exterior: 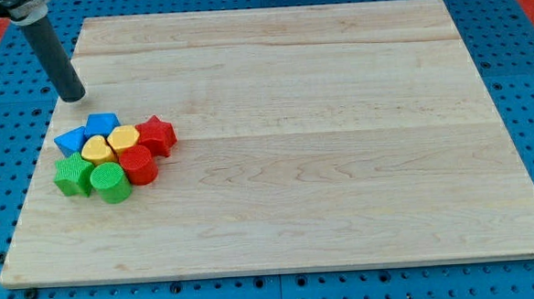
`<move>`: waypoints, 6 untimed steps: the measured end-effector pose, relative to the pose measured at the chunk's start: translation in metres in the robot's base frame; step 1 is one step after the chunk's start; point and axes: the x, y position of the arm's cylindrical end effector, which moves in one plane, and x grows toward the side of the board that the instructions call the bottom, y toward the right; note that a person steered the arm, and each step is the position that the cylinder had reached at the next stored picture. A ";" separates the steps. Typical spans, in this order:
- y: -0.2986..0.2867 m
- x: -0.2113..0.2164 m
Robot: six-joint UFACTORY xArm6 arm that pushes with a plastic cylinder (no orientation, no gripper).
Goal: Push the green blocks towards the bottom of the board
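Note:
A green star block (pixel 71 175) and a green cylinder (pixel 110 182) lie at the lower edge of a tight cluster near the board's left side. Touching them are a red cylinder (pixel 139 164), a red star (pixel 155 134), two yellow blocks (pixel 97 149) (pixel 124 138) and two blue blocks (pixel 71 140) (pixel 102 123). My tip (pixel 72 97) rests on the board near its upper left corner, just above and left of the blue blocks, apart from them.
The wooden board (pixel 340 136) lies on a blue perforated table (pixel 529 90). The board's left edge runs close beside the cluster and my tip.

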 end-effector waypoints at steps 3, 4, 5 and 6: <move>-0.029 0.009; -0.033 0.048; -0.035 0.081; -0.037 0.129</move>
